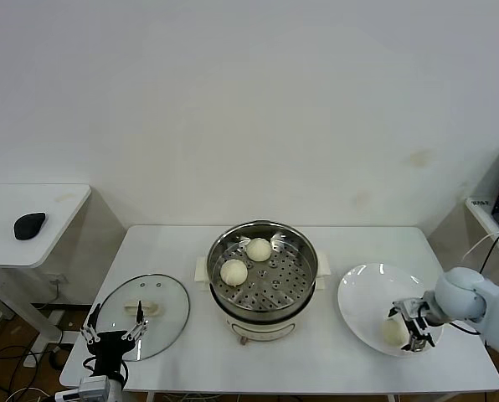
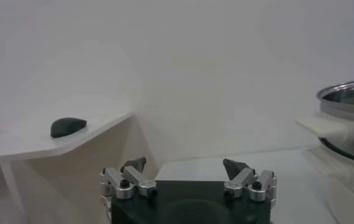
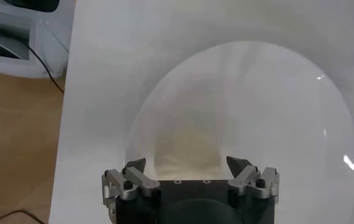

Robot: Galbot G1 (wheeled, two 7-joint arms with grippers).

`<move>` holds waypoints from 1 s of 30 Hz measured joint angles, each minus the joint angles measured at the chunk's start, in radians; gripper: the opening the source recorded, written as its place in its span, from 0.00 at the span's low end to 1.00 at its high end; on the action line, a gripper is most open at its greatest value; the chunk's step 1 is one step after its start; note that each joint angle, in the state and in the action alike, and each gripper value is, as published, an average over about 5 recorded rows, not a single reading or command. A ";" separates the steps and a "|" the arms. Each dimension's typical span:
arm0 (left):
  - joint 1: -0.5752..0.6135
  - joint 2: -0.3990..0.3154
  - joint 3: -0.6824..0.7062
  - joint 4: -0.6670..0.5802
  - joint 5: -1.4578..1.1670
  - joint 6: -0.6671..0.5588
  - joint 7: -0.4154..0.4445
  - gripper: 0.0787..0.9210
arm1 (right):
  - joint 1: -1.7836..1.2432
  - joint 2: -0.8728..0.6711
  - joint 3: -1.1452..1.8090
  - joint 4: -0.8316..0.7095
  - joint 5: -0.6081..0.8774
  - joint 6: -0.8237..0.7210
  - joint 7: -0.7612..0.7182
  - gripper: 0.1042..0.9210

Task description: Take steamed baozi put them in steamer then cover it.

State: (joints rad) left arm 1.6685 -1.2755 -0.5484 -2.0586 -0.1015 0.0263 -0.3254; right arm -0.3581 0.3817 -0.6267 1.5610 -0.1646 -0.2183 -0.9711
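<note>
At nine o'clock from the pot, my left gripper [image 1: 112, 335] is held well up at the table's near edge, fingers wide apart, holding nothing. Beside it the cover [image 1: 143, 315] lies flat on the table [image 1: 316, 360]. In the middle sits the steamer [image 1: 263, 278] with two baozi [image 1: 234, 271] on its tray, one at nine o'clock, one at twelve. At three o'clock is the white plate [image 1: 367, 297]. There my right gripper [image 1: 407, 325] has its fingers around a third bun [image 1: 393, 332]; I cannot tell if they squeeze it.
</note>
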 measured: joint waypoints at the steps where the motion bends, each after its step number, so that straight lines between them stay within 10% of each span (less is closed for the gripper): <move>1: -0.001 0.000 0.000 0.000 0.000 0.000 0.000 0.88 | -0.001 0.001 0.002 -0.002 0.000 -0.001 0.000 0.73; 30: -0.005 0.014 0.004 -0.014 -0.004 -0.001 0.000 0.88 | 0.539 0.037 -0.200 0.007 0.233 -0.037 -0.046 0.60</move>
State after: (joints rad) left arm 1.6636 -1.2612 -0.5448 -2.0723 -0.1057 0.0256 -0.3254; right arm 0.1812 0.4189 -0.8263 1.5683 0.0685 -0.2555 -1.0168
